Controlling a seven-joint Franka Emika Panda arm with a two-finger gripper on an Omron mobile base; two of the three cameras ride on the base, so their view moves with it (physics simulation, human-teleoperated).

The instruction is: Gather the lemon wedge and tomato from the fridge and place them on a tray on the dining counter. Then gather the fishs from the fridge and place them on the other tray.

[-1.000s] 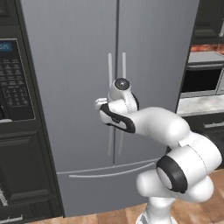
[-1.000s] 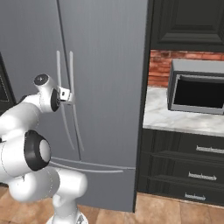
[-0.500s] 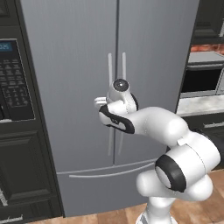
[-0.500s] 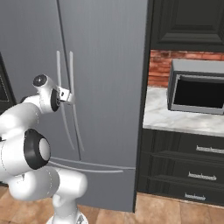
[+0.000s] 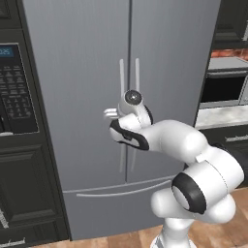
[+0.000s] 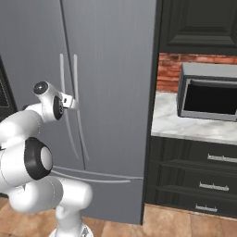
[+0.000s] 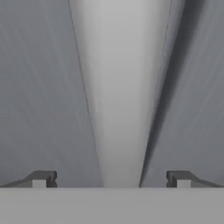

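Two-finger gripper (image 7: 111, 179) spread wide, straddling a long curved handle (image 7: 120, 109) of the tall grey steel fridge (image 5: 87, 72), not clamping.

A toaster oven with a dark glass front stands on a pale marble worktop (image 6: 185, 129), toward its back edge, against a red brick backsplash (image 6: 172, 69). Below the worktop sit dark drawers (image 6: 199, 178) with thin metal pulls, and above it hangs a dark panelled wall cabinet (image 6: 199, 25). On the other side, a black built-in oven (image 5: 17, 89) with a keypad and a blue display sits in dark cabinetry (image 5: 26, 193). The floor (image 6: 176, 224) is reddish-brown tile.
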